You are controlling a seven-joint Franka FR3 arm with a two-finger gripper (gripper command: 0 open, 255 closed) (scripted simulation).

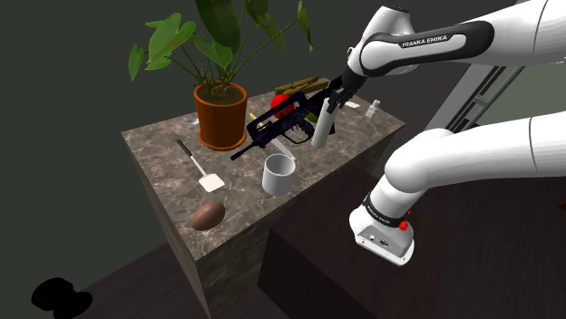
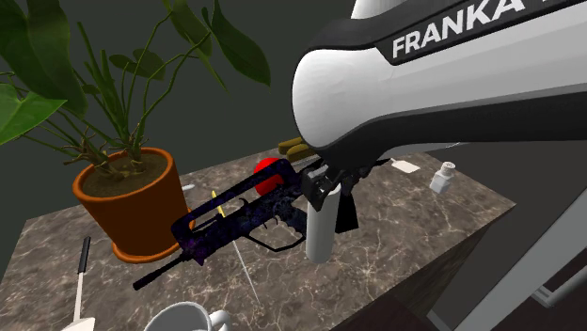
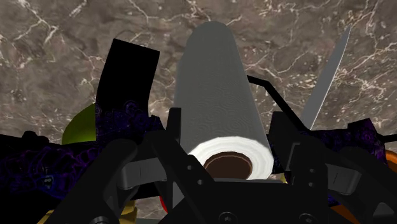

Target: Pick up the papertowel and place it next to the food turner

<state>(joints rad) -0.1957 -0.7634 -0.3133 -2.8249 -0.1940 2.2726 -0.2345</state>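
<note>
Brown marble counter [image 1: 163, 172] before dark grey walls [image 1: 73, 100], dark floor [image 1: 136, 276]

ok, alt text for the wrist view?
The hand clasps a white paper towel roll between its black fingers, seen end-on with a marble tabletop behind it. A black-and-purple rifle lies close beside the roll.

I see the roll [image 3: 219, 83] upright directly under my hand [image 3: 224, 121], clasped between its fingers: white paper around a brown core. I cannot tell whether its foot touches the counter [image 1: 163, 181]. The turner [image 1: 201, 169], thin black handle and flat white blade, lies flat, well apart from the hand.
</note>
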